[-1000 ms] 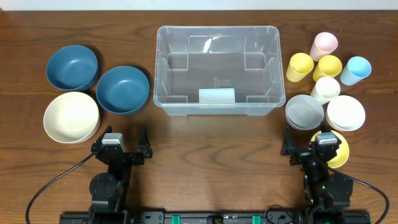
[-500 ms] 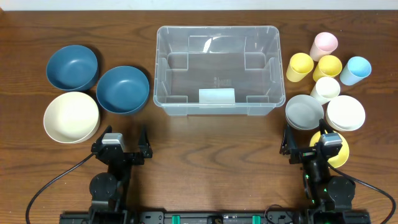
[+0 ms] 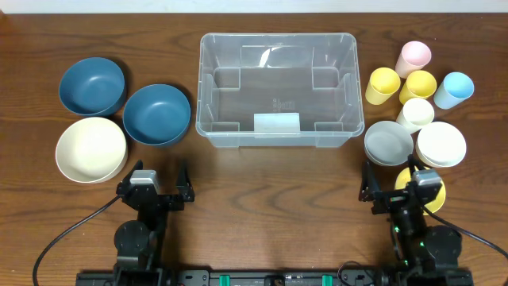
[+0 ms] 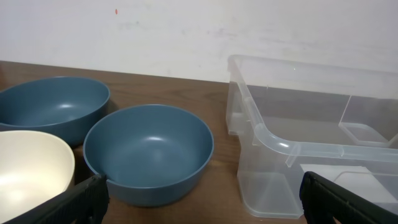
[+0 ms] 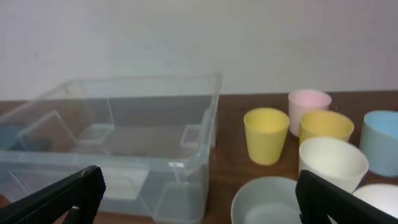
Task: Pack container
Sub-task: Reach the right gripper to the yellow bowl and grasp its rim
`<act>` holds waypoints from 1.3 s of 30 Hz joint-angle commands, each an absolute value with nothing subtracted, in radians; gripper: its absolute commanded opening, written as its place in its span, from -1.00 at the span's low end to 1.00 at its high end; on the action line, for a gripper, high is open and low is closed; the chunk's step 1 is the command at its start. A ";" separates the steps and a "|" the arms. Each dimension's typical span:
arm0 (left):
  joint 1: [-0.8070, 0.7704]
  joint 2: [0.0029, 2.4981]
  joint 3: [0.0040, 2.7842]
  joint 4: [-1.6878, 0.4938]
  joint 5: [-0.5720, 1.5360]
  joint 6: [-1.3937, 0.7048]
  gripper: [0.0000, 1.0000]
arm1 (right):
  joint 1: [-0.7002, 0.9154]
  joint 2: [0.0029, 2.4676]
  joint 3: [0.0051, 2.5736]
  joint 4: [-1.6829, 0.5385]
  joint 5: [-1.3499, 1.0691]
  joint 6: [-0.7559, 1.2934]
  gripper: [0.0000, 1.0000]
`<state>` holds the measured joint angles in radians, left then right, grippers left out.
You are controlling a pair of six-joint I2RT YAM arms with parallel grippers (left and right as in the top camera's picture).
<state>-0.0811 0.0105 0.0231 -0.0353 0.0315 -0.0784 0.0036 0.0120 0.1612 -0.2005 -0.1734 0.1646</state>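
The clear plastic container [image 3: 276,89] stands empty at the middle back of the table; it also shows in the left wrist view [image 4: 311,149] and the right wrist view [image 5: 118,149]. My left gripper [image 3: 156,184] is open and empty near the front edge, just in front of a blue bowl [image 3: 156,114]. My right gripper [image 3: 390,184] is open and empty at the front right, in front of a grey bowl [image 3: 388,143] and partly over a yellow bowl [image 3: 435,197].
At the left lie a second blue bowl [image 3: 92,85] and a cream bowl [image 3: 90,149]. At the right stand a white bowl [image 3: 441,144] and several cups: pink [image 3: 414,56], two yellow [image 3: 382,84], blue [image 3: 454,89], white [image 3: 416,114].
The right arm has risen slightly. The left arm and all objects have stayed still.
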 commanded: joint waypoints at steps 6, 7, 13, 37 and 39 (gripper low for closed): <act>-0.077 0.005 0.004 -0.071 0.027 -0.073 0.96 | -0.004 0.061 0.420 -0.459 -0.111 0.240 0.98; -0.077 0.005 0.004 -0.071 0.027 -0.073 0.96 | -0.004 0.087 0.459 -0.506 -0.106 0.239 0.98; -0.077 0.005 0.004 -0.071 0.027 -0.073 0.96 | -0.004 0.324 0.705 -0.754 -0.104 0.239 0.98; -0.077 0.005 0.004 -0.071 0.027 -0.073 0.96 | -0.028 0.875 1.120 -1.465 0.170 0.583 0.82; -0.077 0.005 0.004 -0.071 0.027 -0.073 0.96 | -0.045 0.876 1.112 -1.461 0.198 0.634 0.87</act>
<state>-0.0811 0.0101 0.0231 -0.0357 0.0315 -0.0784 -0.0204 0.8722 1.1114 -1.4631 -0.0074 0.4038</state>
